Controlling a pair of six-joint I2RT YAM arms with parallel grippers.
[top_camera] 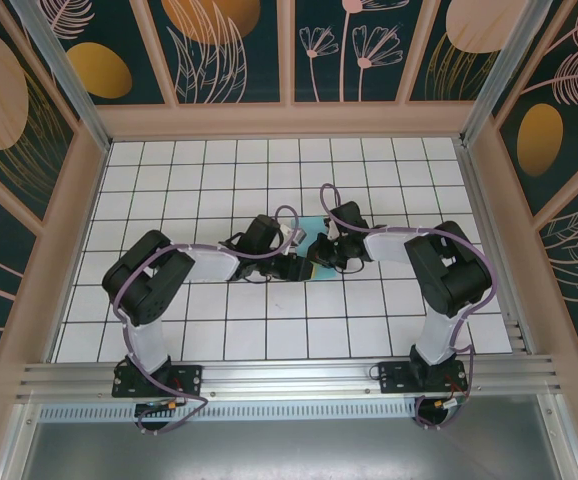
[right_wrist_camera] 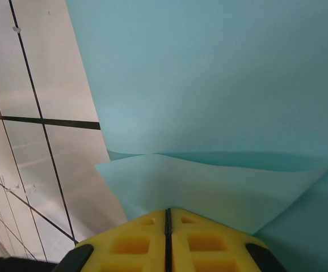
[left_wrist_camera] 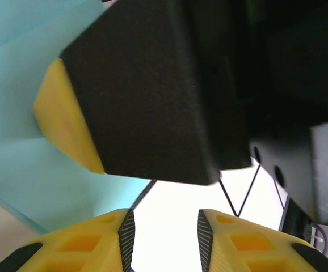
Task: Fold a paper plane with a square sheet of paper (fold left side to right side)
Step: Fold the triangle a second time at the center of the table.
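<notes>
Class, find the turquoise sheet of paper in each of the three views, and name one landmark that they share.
Top external: the square sheet of paper lies mid-table, near the picture's centre.
Left wrist: it covers the upper left and left edge.
Right wrist: it spreads across the top and right, with a flap raised near the bottom.
Shared landmark: the white table with black grid lines.

The desk [top_camera: 169, 190] is a flat white top ruled by thin dark lines into square tiles, walled in at 9, 12 and 3 o'clock. The light-turquoise square sheet of paper [right_wrist_camera: 209, 85] lies near its centre, a shade toward 3 o'clock. One flap is raised off the rest, and bare tiles lie at the sheet's 6 o'clock.
</notes>
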